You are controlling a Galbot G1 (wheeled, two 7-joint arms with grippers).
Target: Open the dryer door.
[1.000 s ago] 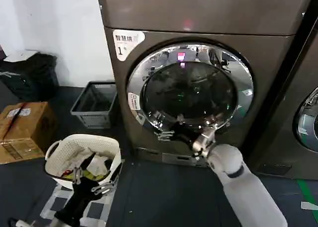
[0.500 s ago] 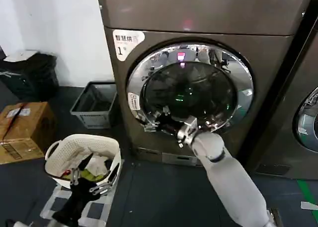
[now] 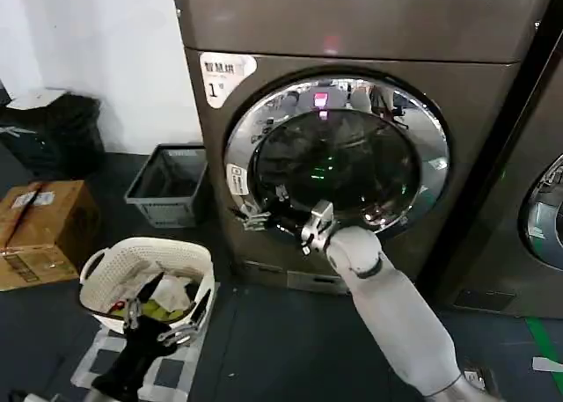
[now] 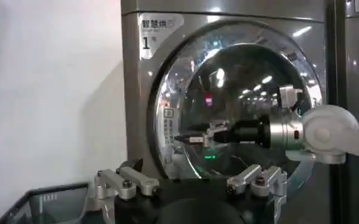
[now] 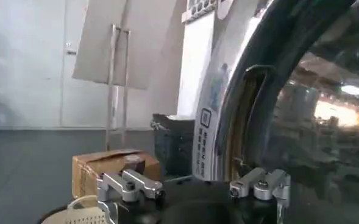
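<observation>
The bronze-grey dryer [image 3: 352, 19] carries a white "1" sticker [image 3: 225, 73]. Its dryer door [image 3: 339, 160], chrome-rimmed with dark domed glass, sits shut against the front. My right gripper [image 3: 262, 210] reaches across the lower glass to the door's lower-left rim, fingers open beside the small white label there. The left wrist view shows the right gripper [image 4: 188, 135] pointing at that rim edge. In the right wrist view the right gripper [image 5: 194, 185] faces a recess [image 5: 249, 115] between the door rim and the dark glass. My left gripper [image 3: 163, 325] is held open and level, pointing at the dryer.
A white laundry basket [image 3: 97, 279] with clothes stands on the floor at front left. A grey crate [image 3: 167, 186] is against the wall, with a cardboard box [image 3: 44, 230] and a black bag [image 3: 53, 134] farther left. A neighbouring dark machine [image 3: 537, 200] stands right.
My right gripper has slid left along the lower part of the door, from the bottom centre to the lower-left rim. The door has not moved. The left arm has barely shifted.
</observation>
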